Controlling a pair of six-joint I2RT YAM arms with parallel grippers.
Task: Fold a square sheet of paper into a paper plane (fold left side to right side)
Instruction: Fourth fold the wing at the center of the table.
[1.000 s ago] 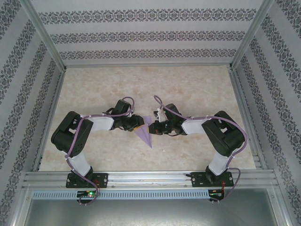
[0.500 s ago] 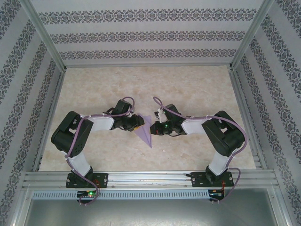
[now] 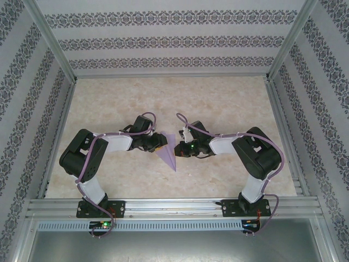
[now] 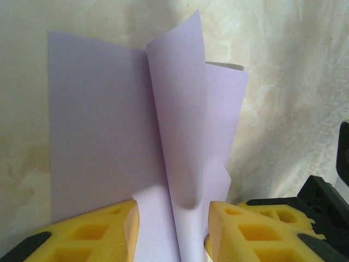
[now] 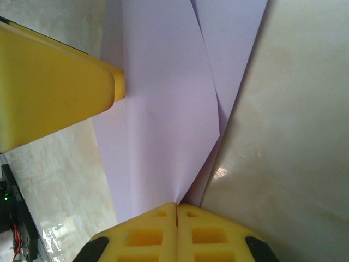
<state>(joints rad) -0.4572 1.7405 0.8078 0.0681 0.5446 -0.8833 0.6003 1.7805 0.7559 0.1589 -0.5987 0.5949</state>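
Left end effector (image 4: pixel 173 206): yellow fingers (image 4: pixel 92 229) stood part-open, not clamped, raised flap of paper plane (image 4: pixel 98 120) rising between them; one fingertip met paper in right wrist view. Right end effector (image 5: pixel 176 207): closed, fingertips pinched paper plane's edge, layers lifting away from pinch. Paper plane lay mid-counter (image 3: pixel 218 103) between both end effectors, lilac, pointed tip toward near side. Patterned walls (image 3: pixel 174 41) stood at left, right, far sides. Green light (image 3: pixel 192 146) glowed on right wrist.
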